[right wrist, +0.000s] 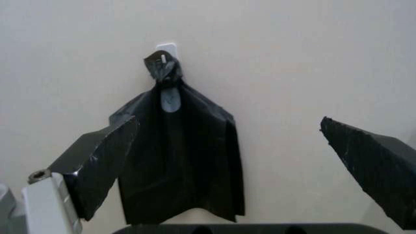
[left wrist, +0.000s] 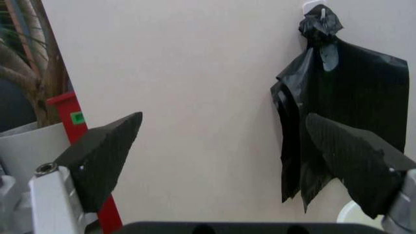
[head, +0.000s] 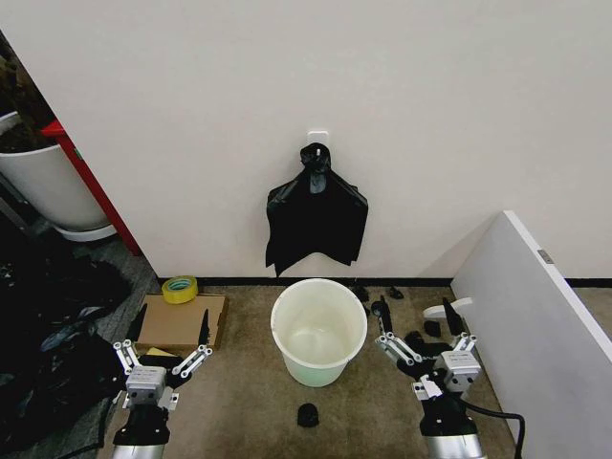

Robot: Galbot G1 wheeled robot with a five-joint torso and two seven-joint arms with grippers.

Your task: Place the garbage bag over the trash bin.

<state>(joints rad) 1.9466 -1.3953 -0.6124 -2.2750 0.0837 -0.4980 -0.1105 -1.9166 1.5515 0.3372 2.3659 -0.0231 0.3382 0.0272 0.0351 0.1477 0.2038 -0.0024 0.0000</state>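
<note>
The trash bin (head: 316, 369), round and cream-white, stands open and empty on the brown floor by the wall; its rim (left wrist: 348, 212) peeks into the left wrist view. Loose, crinkled, glossy black plastic that looks like the garbage bag (head: 53, 335) lies heaped on the floor at the far left. My left gripper (head: 163, 350) (left wrist: 224, 118) is raised, left of the bin, open and empty. The right gripper (head: 424, 341) (right wrist: 229, 121) sits to the bin's right, also open and empty. Both point at the wall.
A black bag knotted at its top (head: 316, 222) (left wrist: 344, 107) (right wrist: 179, 156) hangs from a white wall hook above the bin. A cardboard box (head: 177, 325) carries a yellow tape roll (head: 180, 289). A white board (head: 535, 325) leans at right; a planter (head: 48, 186) stands far left. Small black scraps (head: 307, 414) lie nearby.
</note>
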